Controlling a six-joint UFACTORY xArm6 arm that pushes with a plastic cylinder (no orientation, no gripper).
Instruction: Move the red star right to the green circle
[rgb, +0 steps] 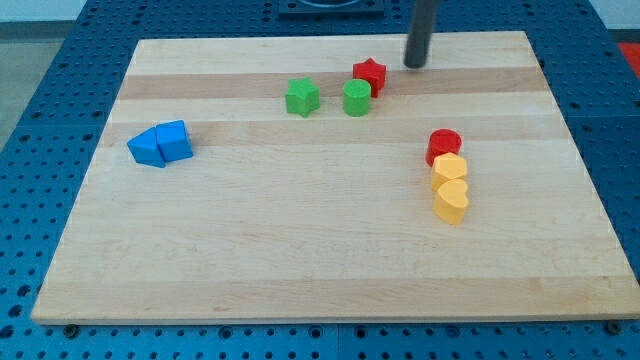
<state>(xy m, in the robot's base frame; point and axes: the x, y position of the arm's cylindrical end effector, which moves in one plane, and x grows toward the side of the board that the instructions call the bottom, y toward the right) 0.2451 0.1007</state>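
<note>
Wooden board (330, 270) on a blue perforated table (60, 60); the near strip of the board bare, its corners just inside the view.

Nearest: column of three blocks at the view's right, stacked front to back and touching. Front yellow block (451, 203), heart-like, exact outline hard to make out. Behind it a second yellow block (449, 168), partly covered by the first, shape unclear. Behind that a red cylinder (443, 146), lower part hidden by the yellow one.

Mid-depth, view's left: two blue blocks pressed together, a flatter blue piece (147, 149) and a taller blue block (173, 140); seam between them faint, shapes not certain.

Farther back, near centre: green star (301, 97), apart from the green circle (356, 98) to its right. Red star (369, 75) touching the green circle at its upper right, its lower left edge partly hidden behind the circle.

Farthest: dark rod entering from the view's top, upper end cut off by the frame. My tip (414, 66) on the board near the far edge, just right of the red star, a small gap between them, touching no block. Plain rod, nothing to spread or pinch; nothing held.
</note>
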